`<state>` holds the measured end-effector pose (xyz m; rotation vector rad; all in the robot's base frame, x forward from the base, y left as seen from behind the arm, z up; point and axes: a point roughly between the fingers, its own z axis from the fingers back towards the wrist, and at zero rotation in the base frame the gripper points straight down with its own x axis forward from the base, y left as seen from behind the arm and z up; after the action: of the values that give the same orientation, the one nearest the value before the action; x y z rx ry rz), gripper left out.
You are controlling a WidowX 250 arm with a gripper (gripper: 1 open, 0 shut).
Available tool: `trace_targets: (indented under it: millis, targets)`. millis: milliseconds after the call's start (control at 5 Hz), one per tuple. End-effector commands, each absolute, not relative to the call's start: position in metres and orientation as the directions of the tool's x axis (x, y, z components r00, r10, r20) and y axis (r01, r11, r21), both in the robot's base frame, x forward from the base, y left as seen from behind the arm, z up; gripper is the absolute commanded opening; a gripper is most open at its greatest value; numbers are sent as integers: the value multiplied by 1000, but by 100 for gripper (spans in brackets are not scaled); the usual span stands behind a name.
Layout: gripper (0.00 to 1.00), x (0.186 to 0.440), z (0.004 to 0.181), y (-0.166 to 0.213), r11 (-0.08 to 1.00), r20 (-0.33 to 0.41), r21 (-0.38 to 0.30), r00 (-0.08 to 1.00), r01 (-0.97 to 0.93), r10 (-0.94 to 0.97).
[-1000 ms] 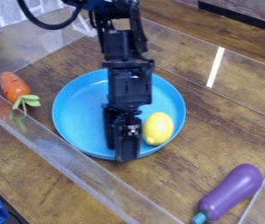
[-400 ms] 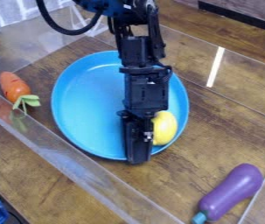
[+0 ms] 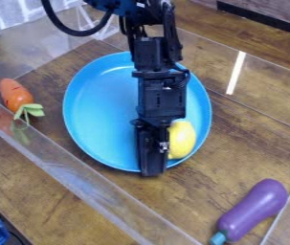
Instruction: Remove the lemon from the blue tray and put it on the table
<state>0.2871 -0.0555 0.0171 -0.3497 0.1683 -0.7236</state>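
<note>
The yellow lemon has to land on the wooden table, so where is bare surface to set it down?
Bare dark wood table lies in front of the round blue tray, between the orange carrot and the purple eggplant. Another patch lies right of the tray, above the eggplant. It is crowded inside the tray, where the black gripper meets the small yellow lemon.

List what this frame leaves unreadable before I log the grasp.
- End effector: its dark body hides the fingertips, so its closure on the lemon is unclear.
- Lemon: left side hidden behind the end effector.
- Tray: middle hidden by the arm.
- Eggplant: stem end sits at the bottom edge.
- Table: glare blurs the upper right.
</note>
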Motion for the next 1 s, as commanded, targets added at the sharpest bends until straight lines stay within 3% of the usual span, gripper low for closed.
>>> trace_targets:
  millis: [0, 800]
  targets:
    - [0, 295, 22, -50, 703, -4, -341, 747, 624, -665]
    - [0, 293, 26, -43, 696, 0, -329, 737, 639, -676]
